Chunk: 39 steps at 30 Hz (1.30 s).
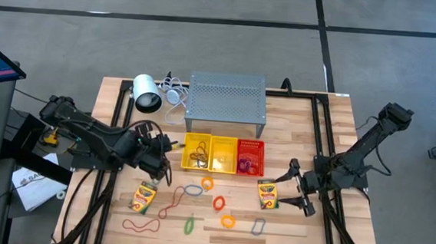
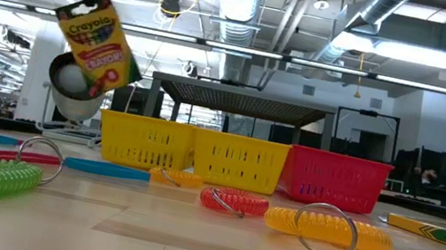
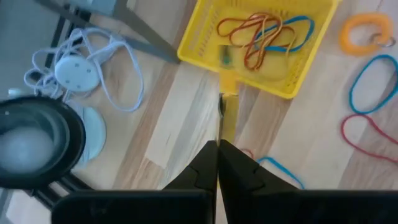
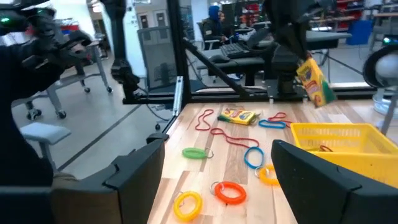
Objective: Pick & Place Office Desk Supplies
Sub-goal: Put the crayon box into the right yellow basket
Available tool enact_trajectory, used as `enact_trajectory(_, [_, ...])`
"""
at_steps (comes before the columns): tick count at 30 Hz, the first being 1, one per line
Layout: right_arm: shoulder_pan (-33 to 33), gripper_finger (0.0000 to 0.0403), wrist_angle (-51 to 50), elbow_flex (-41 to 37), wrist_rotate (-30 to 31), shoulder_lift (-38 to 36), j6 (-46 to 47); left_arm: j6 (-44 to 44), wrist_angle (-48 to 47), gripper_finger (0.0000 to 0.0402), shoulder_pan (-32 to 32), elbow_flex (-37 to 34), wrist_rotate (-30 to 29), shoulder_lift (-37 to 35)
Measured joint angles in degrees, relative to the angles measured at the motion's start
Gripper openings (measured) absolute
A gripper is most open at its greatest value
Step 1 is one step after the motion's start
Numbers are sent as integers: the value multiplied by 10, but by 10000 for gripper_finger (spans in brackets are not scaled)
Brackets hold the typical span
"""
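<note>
2 dark arms work over the wooden table (image 1: 287,227). The left gripper (image 1: 161,161) hangs above the table just beside the leftmost yellow basket (image 1: 196,152), its fingers (image 3: 205,165) pressed together on a crayon box (image 2: 98,42); in the low view that box dangles tilted in the air, clear of the tabletop, and in the left wrist view only its thin yellow edge shows between the closed fingers, over the near wall of the basket. That basket already holds a tangle of rubber bands (image 3: 264,34) in red, orange and blue. Next to it stand a second yellow basket (image 1: 223,154) and a red basket (image 1: 250,156), all 3 in a row in front of the grey perforated stand (image 1: 226,101), with the white lamp (image 1: 146,94) off to the stand's left. The right gripper (image 1: 296,190) hangs above the table's right side with its fingers spread wide apart, holding nothing; a second crayon box (image 1: 267,194) lies just beside it. A third crayon box (image 1: 143,197) lies flat on the left part of the table. Scattered between them are coiled rings in orange (image 1: 219,203), yellow (image 1: 228,221), green (image 1: 189,225) and red (image 1: 257,228), plus loose red rubber bands (image 1: 141,226).
</note>
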Motion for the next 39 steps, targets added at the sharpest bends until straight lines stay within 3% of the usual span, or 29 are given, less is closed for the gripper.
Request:
enact_trajectory(8, [-115, 291, -11, 0, -8, 31, 38, 109, 108, 0, 20, 15, 1, 0])
enact_trajectory(18, [-220, 291, -66, 77, -115, 132, 31, 197, 160, 0, 42, 44, 2, 0])
enact_trajectory(22, [-238, 291, -78, 110, -132, 175, 11, 262, 217, 0, 52, 45, 2, 14])
enact_trajectory(27, [-249, 291, -78, 125, -155, 202, 7, 314, 223, 0, 70, 74, 9, 65])
enact_trajectory(39, [-225, 291, -93, 126, -157, 198, 12, 422, 224, 0, 106, 182, 11, 211])
